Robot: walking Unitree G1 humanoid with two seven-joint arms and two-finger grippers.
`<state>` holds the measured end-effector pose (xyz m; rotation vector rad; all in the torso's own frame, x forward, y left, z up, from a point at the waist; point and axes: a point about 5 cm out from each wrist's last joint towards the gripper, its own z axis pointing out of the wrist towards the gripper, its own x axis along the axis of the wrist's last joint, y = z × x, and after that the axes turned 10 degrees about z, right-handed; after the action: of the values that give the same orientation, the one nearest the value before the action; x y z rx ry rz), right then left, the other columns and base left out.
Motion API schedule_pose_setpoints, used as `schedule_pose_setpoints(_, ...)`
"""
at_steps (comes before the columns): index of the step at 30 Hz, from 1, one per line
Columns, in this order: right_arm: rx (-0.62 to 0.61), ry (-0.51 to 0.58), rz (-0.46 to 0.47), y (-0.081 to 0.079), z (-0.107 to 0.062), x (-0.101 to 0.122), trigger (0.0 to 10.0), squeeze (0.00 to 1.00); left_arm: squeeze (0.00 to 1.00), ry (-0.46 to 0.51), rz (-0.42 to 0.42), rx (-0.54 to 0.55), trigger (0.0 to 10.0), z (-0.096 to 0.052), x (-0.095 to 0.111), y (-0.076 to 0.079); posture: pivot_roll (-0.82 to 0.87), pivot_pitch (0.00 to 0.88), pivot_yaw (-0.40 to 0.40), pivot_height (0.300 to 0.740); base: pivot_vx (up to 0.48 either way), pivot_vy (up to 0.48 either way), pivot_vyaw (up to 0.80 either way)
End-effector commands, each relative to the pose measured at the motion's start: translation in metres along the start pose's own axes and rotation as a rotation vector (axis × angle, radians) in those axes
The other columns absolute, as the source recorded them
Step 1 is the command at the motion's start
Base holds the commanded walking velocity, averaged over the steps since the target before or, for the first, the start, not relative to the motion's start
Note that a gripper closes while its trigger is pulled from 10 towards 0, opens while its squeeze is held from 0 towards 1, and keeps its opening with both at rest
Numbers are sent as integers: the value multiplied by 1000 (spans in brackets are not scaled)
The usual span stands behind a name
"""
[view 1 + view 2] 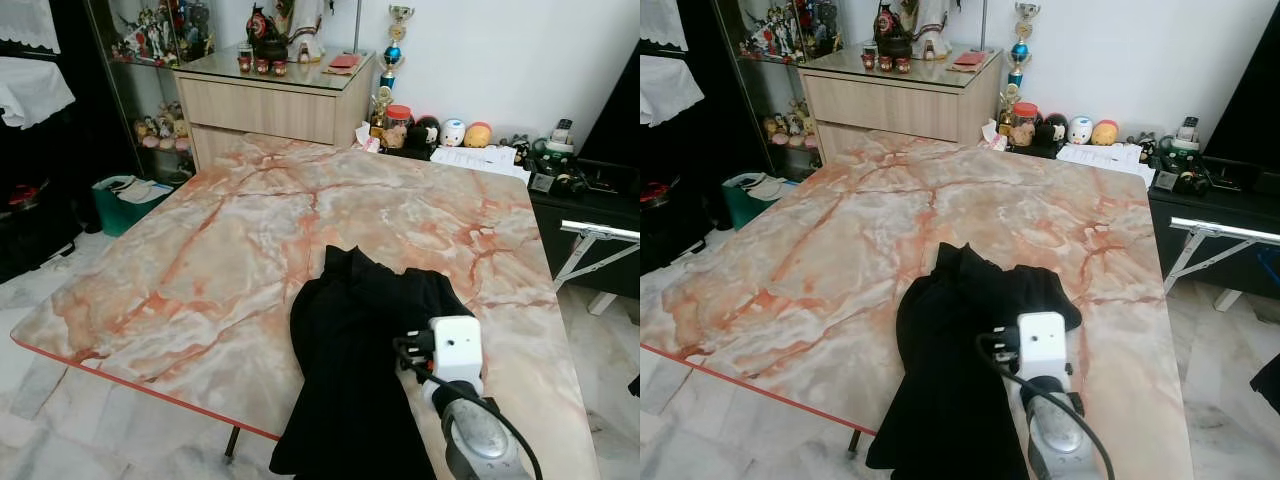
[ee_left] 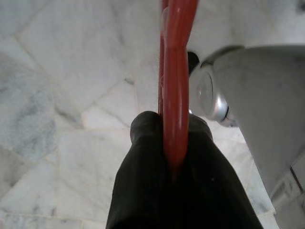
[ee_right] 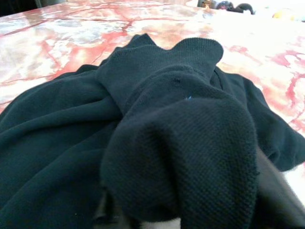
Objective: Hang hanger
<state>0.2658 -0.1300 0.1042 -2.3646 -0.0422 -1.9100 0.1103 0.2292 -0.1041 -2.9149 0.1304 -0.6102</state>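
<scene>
A black garment (image 1: 350, 340) lies crumpled on the marble table (image 1: 230, 230), near its front right, with one end hanging over the front edge. My right arm (image 1: 455, 360) reaches into it from the right. In the right wrist view the cloth (image 3: 157, 109) is bunched over and between the fingers of my right gripper (image 3: 186, 186), which looks shut on it. My left gripper (image 2: 174, 138) hangs low over the floor, shut on a red plastic hanger (image 2: 175, 81) that runs straight out from between its black fingers (image 2: 143, 191).
A wooden cabinet (image 1: 270, 100) with trinkets stands behind the table. Papers (image 1: 478, 158) and small toys line a low black shelf (image 1: 590, 200) at the back right. A white folding frame (image 1: 600, 245) is on the right and a green bin (image 1: 125, 205) on the left. My silver leg (image 2: 257, 105) is beside the hanger.
</scene>
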Motion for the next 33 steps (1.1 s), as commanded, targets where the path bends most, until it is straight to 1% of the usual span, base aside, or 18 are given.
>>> schedule_pose_setpoints(1,12,87,-22,-3,-4,19,10000,1000,0,-12,7,5,10000,1,5,1,54,0,-12,740,0,0,0)
schedule_pose_setpoints(11,6,126,22,-5,-13,25,10000,1000,0,-11,4,5,10000,2,10,5,50,0,-13,740,0,0,0)
schedule_pose_setpoints(14,38,109,-21,-10,-16,20,10000,1000,0,-6,7,-5,10000,3,13,19,54,0,-17,740,0,0,0)
schedule_pose_setpoints(17,-38,53,-45,-2,-14,13,10000,1000,0,-4,8,-10,10000,4,15,24,55,0,-17,740,0,0,0)
schedule_pose_setpoints(18,-156,22,26,11,-13,9,10000,1000,0,-4,8,-16,10000,4,15,28,57,0,-17,740,0,0,0)
schedule_pose_setpoints(20,-268,-12,191,25,-14,3,10000,1000,0,-6,7,-21,10000,4,15,32,54,0,-15,740,0,0,0)
schedule_pose_setpoints(21,-301,-14,331,28,-16,2,10000,1000,0,-7,6,-19,10000,3,14,29,55,0,-15,740,0,0,0)
schedule_pose_setpoints(22,-301,-14,331,28,-16,2,10000,1000,0,-7,6,-19,10000,3,14,29,55,0,-15,740,0,0,0)
schedule_pose_setpoints(23,-318,-14,426,29,-16,2,10000,1000,0,-7,5,-17,10000,3,14,26,55,0,-15,740,0,0,0)
schedule_pose_setpoints(24,-322,33,565,30,-15,8,10000,1000,0,-7,4,-12,10000,3,13,22,49,0,-13,740,0,0,0)
schedule_pose_setpoints(25,-273,78,665,27,-12,17,10000,1000,0,-8,4,-8,10000,3,11,17,42,0,-11,740,0,0,0)
schedule_pose_setpoints(26,-235,108,716,24,-10,23,10000,1000,0,-8,4,-5,10000,3,10,15,42,0,-11,740,0,0,0)
schedule_pose_setpoints(27,-235,108,716,24,-10,23,10000,1000,0,-8,4,-5,10000,3,10,15,42,0,-11,740,0,0,0)
schedule_pose_setpoints(28,-146,118,687,16,-8,28,10000,1000,0,-9,5,-3,10000,2,9,12,43,0,-11,740,0,0,0)
schedule_pose_setpoints(29,-146,118,687,16,-8,28,10000,1000,0,-9,5,-3,10000,2,9,12,43,0,-11,740,0,0,0)
schedule_pose_setpoints(30,-36,99,592,2,-7,30,10000,1000,0,-11,5,1,10000,2,7,7,54,0,-16,740,0,0,0)
schedule_pose_setpoints(31,101,84,362,-17,-8,30,10000,1000,0,-12,2,7,10000,1,3,1,59,0,-17,740,0,0,0)
schedule_pose_setpoints(33,162,97,141,-26,-9,30,10000,1000,0,-13,1,11,10000,1,2,-1,58,0,-17,740,0,0,0)
